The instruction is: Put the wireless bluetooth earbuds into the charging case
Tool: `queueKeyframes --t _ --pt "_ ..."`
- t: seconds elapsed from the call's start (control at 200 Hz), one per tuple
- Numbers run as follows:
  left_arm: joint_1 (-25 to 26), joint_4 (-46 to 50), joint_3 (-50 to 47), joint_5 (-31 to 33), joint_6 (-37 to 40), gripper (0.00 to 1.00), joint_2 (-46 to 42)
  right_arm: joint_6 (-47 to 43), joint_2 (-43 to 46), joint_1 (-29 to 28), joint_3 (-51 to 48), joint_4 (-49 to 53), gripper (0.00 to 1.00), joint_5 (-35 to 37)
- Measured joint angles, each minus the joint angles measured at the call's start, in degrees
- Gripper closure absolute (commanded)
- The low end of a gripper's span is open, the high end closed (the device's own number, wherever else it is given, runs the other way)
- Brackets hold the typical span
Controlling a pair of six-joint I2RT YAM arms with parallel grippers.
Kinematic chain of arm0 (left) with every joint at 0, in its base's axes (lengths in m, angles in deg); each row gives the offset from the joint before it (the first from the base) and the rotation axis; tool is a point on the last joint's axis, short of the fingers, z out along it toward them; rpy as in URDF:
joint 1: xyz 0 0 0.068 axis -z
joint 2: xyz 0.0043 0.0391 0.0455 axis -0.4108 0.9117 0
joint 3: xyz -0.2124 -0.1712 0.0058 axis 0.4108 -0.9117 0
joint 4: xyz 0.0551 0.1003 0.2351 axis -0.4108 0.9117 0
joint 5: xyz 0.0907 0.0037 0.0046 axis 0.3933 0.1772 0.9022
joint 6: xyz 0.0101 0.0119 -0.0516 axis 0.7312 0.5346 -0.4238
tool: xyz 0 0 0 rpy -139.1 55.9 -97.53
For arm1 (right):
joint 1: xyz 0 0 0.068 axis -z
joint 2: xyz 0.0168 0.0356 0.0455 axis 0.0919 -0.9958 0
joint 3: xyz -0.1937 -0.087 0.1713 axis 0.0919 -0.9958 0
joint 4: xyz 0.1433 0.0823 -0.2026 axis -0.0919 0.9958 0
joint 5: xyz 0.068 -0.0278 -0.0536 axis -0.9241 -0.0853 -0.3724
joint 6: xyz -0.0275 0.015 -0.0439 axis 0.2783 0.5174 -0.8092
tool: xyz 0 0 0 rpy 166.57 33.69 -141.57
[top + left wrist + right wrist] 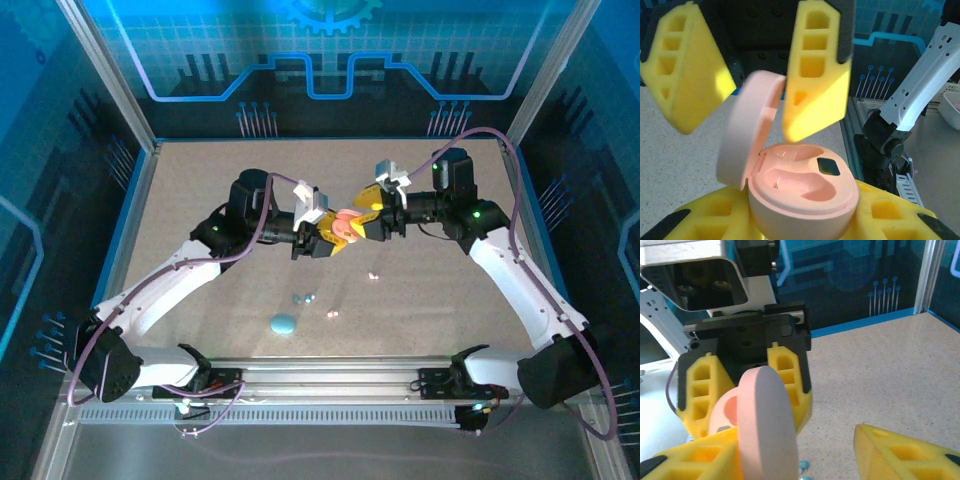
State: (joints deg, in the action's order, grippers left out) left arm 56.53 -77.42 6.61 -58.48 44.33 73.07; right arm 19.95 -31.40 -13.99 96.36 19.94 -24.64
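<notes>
The left claw (333, 238) is clamping the base of an open pink charging case (346, 226) above the middle of the table (190, 180). Its yellow fingers (705, 220) are pressing the rounded base from both sides. The lid (742, 135) is standing up on its hinge (in the left wrist view both moulded wells are showing, beside a small dark window). Just to the right, the right claw (361, 222) is reaching in with its jaws spread wide, straddling the lid. One finger (815, 75) is sitting just beside the lid's inner face and the other is hanging apart from the outer face; whether either is touching, I cannot tell.

The earbuds are lying on the table, nearer the arm bases than the held case. Going left to right: a light blue oval case (283, 323), a bluish earbud (297, 297) with a second bluish earbud (310, 296) just beside it, a pink earbud (333, 314), and a second pink earbud (373, 274) further right.
</notes>
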Motion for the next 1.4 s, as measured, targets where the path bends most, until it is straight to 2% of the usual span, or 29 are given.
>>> queueKeyframes --t 0.17,0.235,0.475,0.605,0.83,1.071,1.401 --pt "0.0 -0.1 0.0 -0.2 -0.3 0.73 0.0 0.0 0.0 -0.1 -0.2 -0.9 0.55 1.3" --pt "0.0 -0.4 0.0 -0.2 -0.4 0.72 0.0 -0.1 0.0 -0.2 -0.2 -1.1 0.62 1.5" --pt "0.0 -2.7 -0.4 -0.1 -1.8 0.61 0.3 -0.7 0.9 -0.8 -0.3 -1.4 0.81 1.4" --pt "0.0 -4.6 -0.9 -0.2 -3.4 0.48 0.4 -1.2 1.1 -1.3 -0.3 -1.4 0.82 2.2" --pt "0.1 -7.1 -1.3 -0.2 -6.0 0.44 1.6 -1.7 1.2 -2.2 -0.3 -1.4 0.81 5.6" --pt "0.1 -8.2 -1.4 -0.1 -6.4 0.46 1.8 -2.0 1.6 -2.6 -0.3 -1.4 0.80 7.1" --pt "0.3 -8.5 -1.5 -0.1 -6.3 0.60 1.8 -2.0 1.6 -3.0 -0.4 -1.5 0.80 7.5"
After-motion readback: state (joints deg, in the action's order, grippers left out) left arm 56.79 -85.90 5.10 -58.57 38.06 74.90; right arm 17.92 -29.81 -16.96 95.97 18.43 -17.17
